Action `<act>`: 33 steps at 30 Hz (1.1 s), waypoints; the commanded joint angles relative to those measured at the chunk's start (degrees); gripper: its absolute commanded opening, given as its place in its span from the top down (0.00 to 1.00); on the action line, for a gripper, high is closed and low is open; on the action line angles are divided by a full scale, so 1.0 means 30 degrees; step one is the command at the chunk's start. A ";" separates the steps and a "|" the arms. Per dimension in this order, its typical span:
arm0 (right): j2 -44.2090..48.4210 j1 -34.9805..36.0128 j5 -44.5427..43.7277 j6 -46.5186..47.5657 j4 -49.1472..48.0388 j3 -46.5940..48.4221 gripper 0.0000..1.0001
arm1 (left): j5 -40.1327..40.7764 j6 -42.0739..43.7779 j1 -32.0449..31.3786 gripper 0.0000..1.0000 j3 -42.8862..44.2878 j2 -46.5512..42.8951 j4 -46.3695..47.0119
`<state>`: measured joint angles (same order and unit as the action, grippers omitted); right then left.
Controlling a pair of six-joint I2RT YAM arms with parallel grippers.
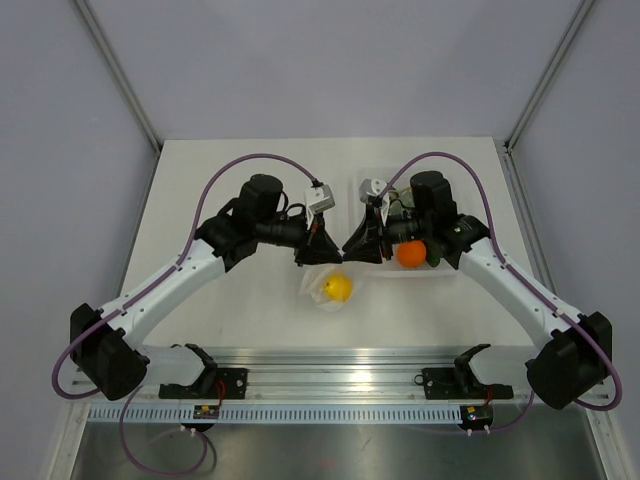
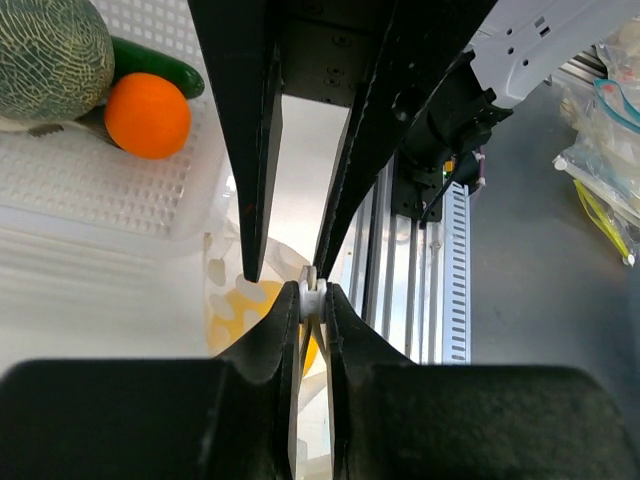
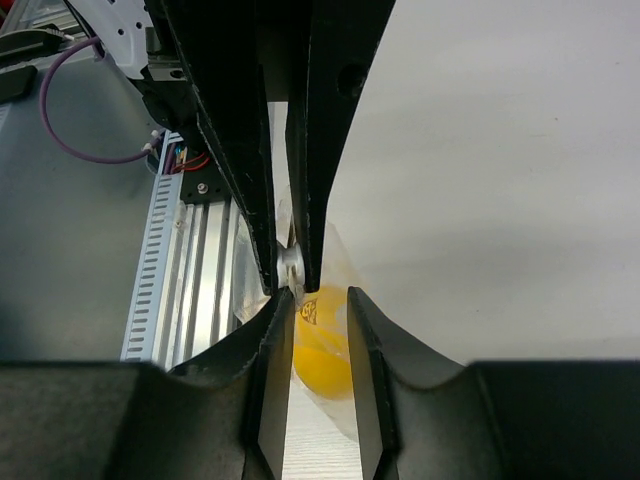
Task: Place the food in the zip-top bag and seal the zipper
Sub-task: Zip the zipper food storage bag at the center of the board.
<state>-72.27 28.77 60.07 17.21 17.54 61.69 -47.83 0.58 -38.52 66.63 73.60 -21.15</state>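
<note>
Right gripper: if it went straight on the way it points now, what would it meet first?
Probably the left gripper, just ahead, shut on the mouth edge of the zip-top bag. The right gripper is open, so that pinched edge might slip between its jaws first; depth is unclear.

Yellow lemon [image 1: 339, 288] inside clear crinkly zip-top bag [image 1: 312, 289], near table [image 1: 230, 180] ctr.

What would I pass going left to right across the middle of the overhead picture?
Left gripper → lemon inside the zip-top bag → right gripper → orange.
</note>
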 commanded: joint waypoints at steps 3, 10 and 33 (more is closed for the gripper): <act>0.0183 0.0164 0.0336 0.0444 0.0303 0.1262 0.65 | -0.0375 0.0393 -0.0108 1.00 0.0758 0.0163 -0.0013; 0.0974 0.0165 0.0307 0.1001 0.1272 0.1029 0.61 | -0.0169 0.0715 -0.0108 1.00 0.0964 0.0076 -0.0627; 0.0360 0.0838 0.1040 -0.0054 0.0160 -0.0056 0.63 | 0.0066 0.0451 -0.0108 1.00 0.1139 -0.0189 -0.0509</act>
<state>-70.59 30.28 62.15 17.89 20.78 61.10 -47.57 1.63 -38.59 67.16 74.00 -24.18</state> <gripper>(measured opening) 0.378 0.113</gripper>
